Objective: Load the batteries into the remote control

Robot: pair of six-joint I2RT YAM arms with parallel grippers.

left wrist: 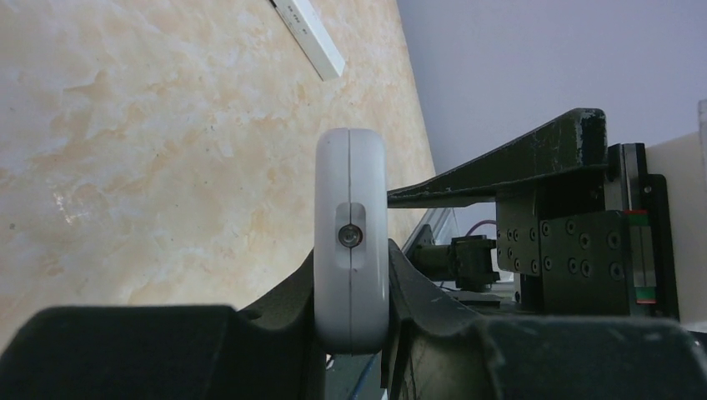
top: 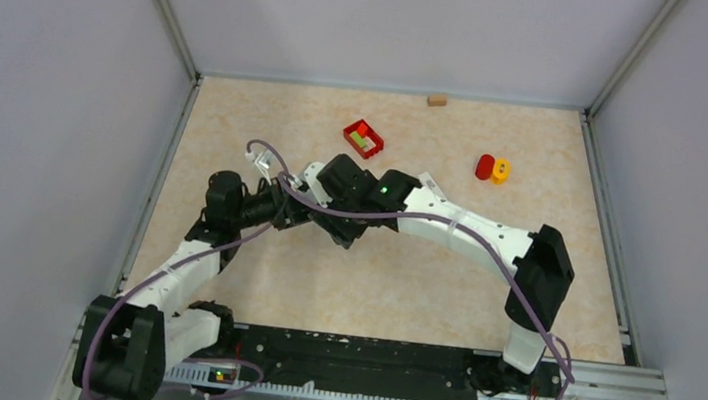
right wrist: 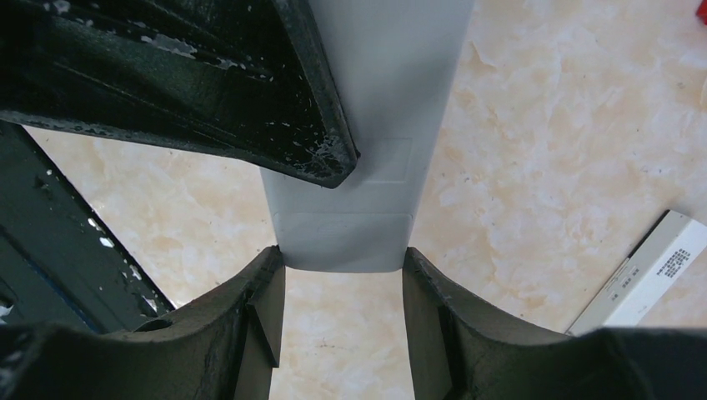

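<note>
My left gripper (top: 291,205) is shut on a white remote control (left wrist: 351,250), seen end-on between its fingers with a small round lens facing the camera. In the right wrist view the same remote (right wrist: 379,142) is a long grey-white body with a seam near its end. My right gripper (right wrist: 343,271) has that end between its two fingertips, touching both, and a left finger (right wrist: 208,75) lies over the remote. Both grippers meet at the table's left middle; the right one (top: 323,188) comes in from the right. No batteries show in any view.
A flat white strip with print lies on the table (left wrist: 310,40), and it also shows in the right wrist view (right wrist: 646,279). A red tray (top: 364,139) with green and yellow pieces, a red-and-yellow object (top: 491,168) and a small tan block (top: 436,100) sit farther back.
</note>
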